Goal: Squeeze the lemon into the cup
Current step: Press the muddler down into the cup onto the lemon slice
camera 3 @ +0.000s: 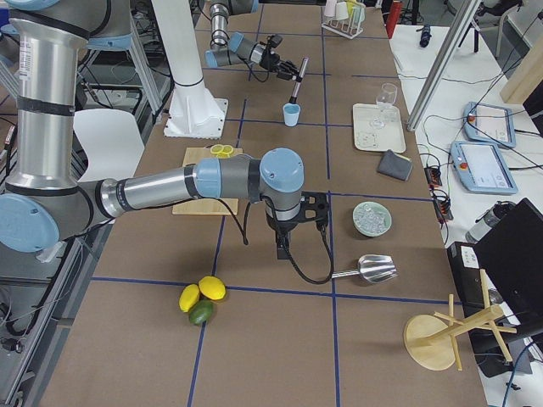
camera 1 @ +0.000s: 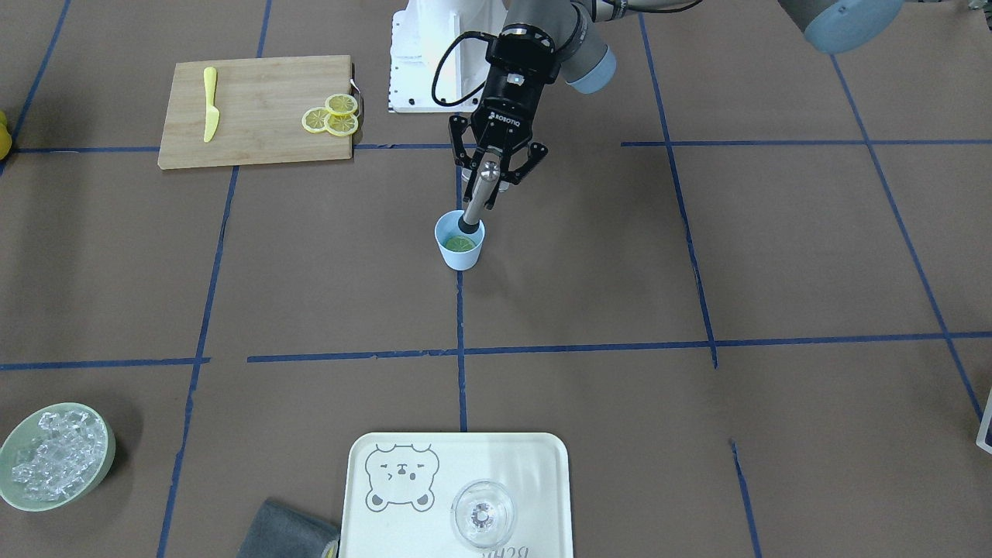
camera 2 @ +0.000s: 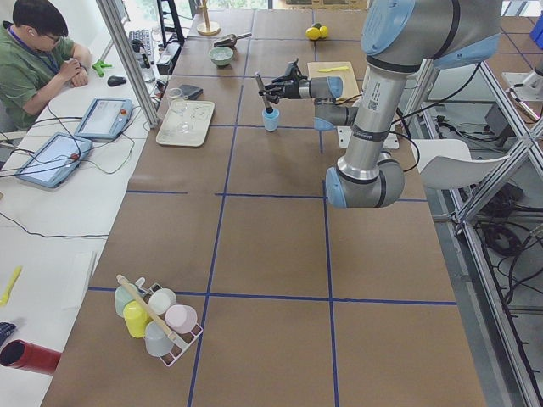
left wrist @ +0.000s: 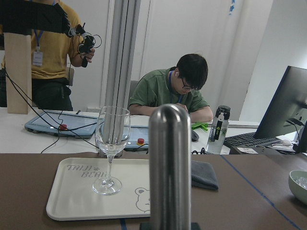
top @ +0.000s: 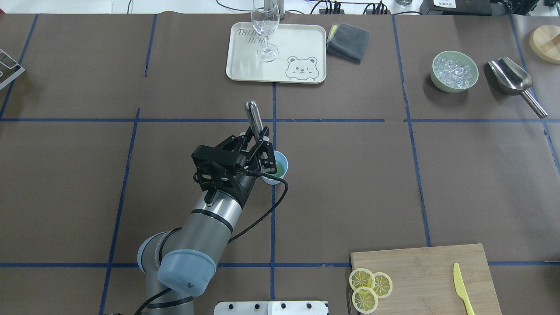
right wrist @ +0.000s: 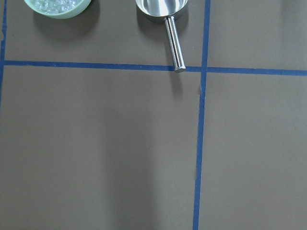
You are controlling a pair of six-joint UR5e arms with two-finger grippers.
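Pressure straight down is what this step wants, as I judge it. The left gripper pinches a steel muddler partway along its shaft. The muddler's dark tip is inside the cup, on or just above the lemon, which lies flat on the cup's bottom — the rim hides the contact itself. The muddler leans, its top tilted away from the robot, so a hard push could shove the light cup sideways or tip it, and nothing steadies the cup. It would be better to bring the shaft nearer upright, keep the tip central on the slice, and press in short, gentle strokes with a slight twist. The shaft is smooth and round, so it may slide up between the fingers if driven too hard.

The left arm reaches from the base out over the table's middle. Its wrist is low and roughly level, and its fingers point forward, clamped on the muddler above the cup. Further right, the right arm stretches low over its own end of the table. Its gripper points down near the ice bowl and the scoop — its fingers are spread wide
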